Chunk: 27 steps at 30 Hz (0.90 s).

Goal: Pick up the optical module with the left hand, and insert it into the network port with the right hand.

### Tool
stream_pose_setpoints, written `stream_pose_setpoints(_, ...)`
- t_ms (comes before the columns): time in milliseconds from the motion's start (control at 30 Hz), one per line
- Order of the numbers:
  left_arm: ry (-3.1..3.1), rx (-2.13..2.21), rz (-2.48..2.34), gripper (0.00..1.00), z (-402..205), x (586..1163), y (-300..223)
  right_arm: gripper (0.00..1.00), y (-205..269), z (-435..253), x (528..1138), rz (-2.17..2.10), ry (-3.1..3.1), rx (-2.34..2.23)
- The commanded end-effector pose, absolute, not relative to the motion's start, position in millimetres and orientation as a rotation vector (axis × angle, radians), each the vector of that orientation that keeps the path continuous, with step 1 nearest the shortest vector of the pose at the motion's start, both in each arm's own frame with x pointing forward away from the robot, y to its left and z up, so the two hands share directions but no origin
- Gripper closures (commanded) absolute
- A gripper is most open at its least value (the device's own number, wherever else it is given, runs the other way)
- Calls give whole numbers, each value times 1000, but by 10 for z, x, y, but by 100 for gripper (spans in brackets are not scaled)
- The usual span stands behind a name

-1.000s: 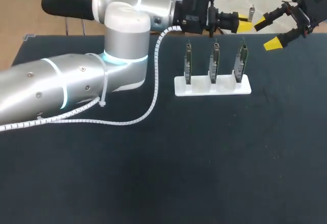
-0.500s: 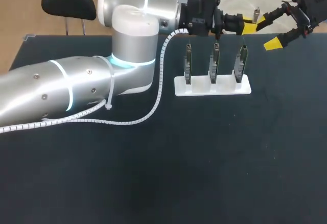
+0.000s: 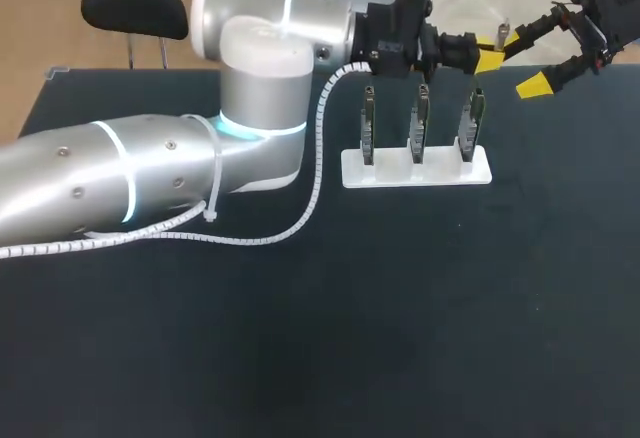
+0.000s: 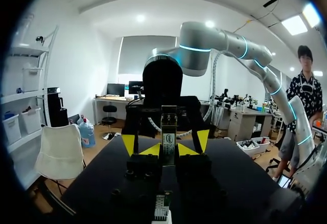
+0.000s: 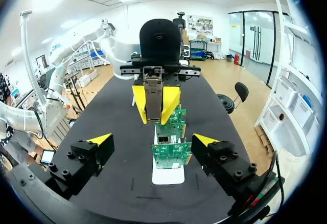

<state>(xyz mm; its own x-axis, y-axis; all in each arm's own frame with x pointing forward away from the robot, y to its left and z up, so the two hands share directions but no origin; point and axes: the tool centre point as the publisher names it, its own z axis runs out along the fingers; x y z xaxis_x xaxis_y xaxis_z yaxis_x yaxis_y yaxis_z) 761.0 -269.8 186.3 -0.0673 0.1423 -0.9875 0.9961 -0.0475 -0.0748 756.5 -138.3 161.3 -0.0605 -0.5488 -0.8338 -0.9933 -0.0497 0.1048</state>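
Left gripper (image 3: 489,52) advanced; right wrist view shows optical module (image 5: 153,100) clamped.

dark table (image 3: 400,338), white board stand (image 3: 416,170)

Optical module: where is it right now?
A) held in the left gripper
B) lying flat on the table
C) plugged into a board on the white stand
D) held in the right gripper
A: the optical module sits clamped between the yellow tips of the left gripper, while the right gripper is open and apart from it.
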Motion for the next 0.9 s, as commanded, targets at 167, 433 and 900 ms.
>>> stream_pose_setpoints(167,1357,1316,-1226,100,1830,7537,-2629,0,-1380,1610,7553,998,1658,-1645)
stream_pose_setpoints(433,1354,1338,-1230,100,1813,7551,-2634,0,-1380,1610,7553,998,1658,-1645)
stream_pose_setpoints(900,1363,1357,-1216,100,1780,7588,-2642,0,-1380,1610,7553,998,1658,-1645)
